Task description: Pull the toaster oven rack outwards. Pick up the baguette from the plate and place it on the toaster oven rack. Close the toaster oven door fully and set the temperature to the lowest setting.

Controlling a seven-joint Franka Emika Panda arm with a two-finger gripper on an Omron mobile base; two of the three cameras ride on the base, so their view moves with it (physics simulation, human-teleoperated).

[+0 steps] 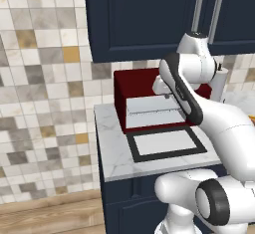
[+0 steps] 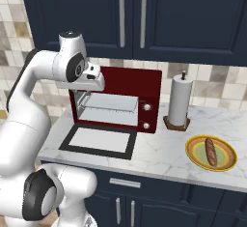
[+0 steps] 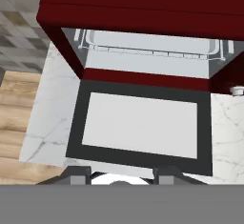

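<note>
While the dark blue cabinets hung over the marble counter, the toaster oven sat against the tiled wall with its front open. Its toaster oven door lay folded flat on the counter, black frame and pale glass facing up. Inside the cavity the toaster oven rack sat well back, its front rail behind the red sill, so the pull-out step looked not yet done.

The white arm hung in front of the oven, with the gripper above the outer edge of the door. In the hand view its two dark fingertips stood apart with nothing between them; I judged the jaws part-open and empty.

The relation that mattered was this: the rack lay straight ahead of the gripper and lower, beyond the flat door, with its long axis running across the gripper's line of approach. A reach forward and down over the door would probably meet the front rail squarely.

Off to the robot's right, past a paper towel roll, the plate rested on the counter with the baguette lying on it, well apart from the oven.
</note>
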